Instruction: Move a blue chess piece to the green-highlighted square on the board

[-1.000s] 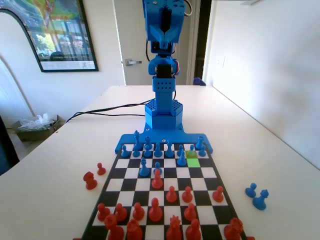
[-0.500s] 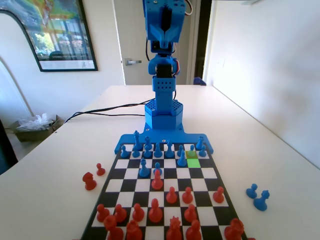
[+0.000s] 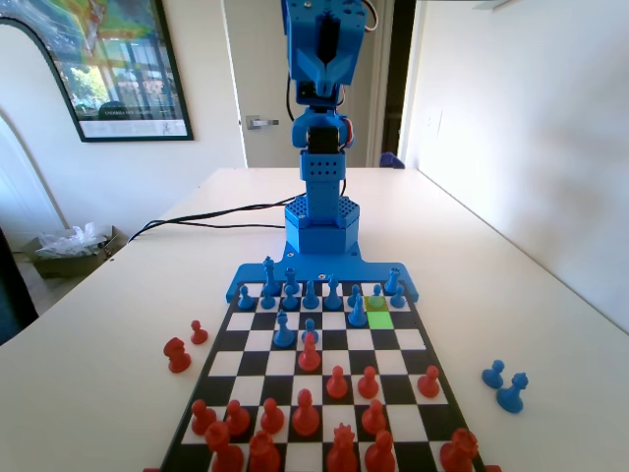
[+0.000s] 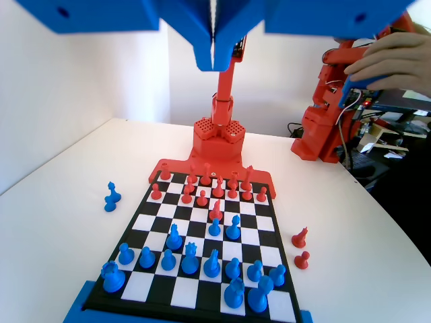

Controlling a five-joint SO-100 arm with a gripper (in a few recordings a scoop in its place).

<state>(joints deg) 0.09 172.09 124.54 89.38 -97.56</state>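
- The blue chess piece [image 3: 358,313], a small pawn with round head and flared base, stands upright just left of the green-highlighted square [image 3: 379,320] in the fixed view
- That bright lime square lies bare near the board's [image 3: 413,339] far right end

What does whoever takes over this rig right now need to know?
Gripper: shut, empty, raised high above the board.
Green-highlighted square: bare, on the right side of the fixed view, with a yellow-green square just behind it and a blue piece on the square to its left.
Done: nothing, no blue pawn picked.
Left: descend, grasp a blue pawn, set it on the green square.
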